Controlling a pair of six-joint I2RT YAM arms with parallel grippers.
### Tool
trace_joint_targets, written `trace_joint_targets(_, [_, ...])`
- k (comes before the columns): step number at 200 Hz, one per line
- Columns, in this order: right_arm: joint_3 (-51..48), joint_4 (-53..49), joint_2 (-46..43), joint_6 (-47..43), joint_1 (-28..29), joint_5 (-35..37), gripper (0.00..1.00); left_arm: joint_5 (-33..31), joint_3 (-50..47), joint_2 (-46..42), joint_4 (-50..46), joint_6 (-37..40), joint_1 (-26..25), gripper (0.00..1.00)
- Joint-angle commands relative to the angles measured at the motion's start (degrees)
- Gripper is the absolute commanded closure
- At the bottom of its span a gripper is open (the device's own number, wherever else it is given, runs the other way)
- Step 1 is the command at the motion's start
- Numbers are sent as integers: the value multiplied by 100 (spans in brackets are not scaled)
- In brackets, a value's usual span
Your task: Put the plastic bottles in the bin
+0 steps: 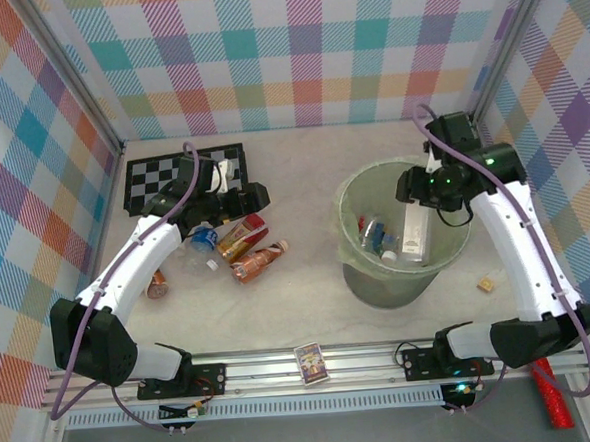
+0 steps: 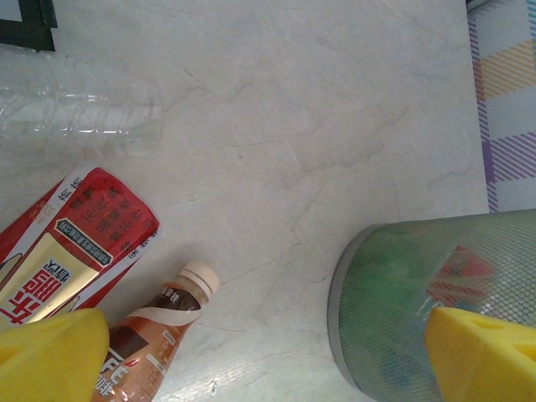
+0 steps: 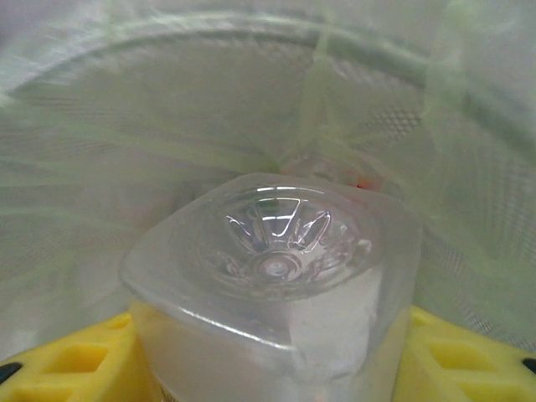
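Right wrist: right jaws hold a clear bottle point(image 3: 272, 268) inside the bin point(image 3: 167, 100).

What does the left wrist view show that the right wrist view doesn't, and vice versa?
Left wrist: the open left claw above the table, with a brown cream-capped bottle, a red and gold box and a ribbed clear bottle lying on it. Right wrist: the right claw shut on a square-based clear bottle, base forward. Both: the bin, from outside versus inside its liner.
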Motion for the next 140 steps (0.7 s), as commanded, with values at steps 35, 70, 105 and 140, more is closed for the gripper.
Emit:
trace_joint_targets(35, [68, -213, 87, 126, 97, 385, 33, 12, 99, 156, -147, 151, 52, 4])
trace_joint_targets(70, [827, -719, 368, 71, 318, 716, 25, 24, 130, 196, -151, 167, 48, 4])
trace_joint_targets(105, [787, -754, 690, 148, 635, 834, 28, -93, 138, 171, -288, 260, 50, 4])
trace_joint_targets(140, [178, -550, 681, 296, 662, 694, 42, -184, 111, 84, -379, 327, 56, 4])
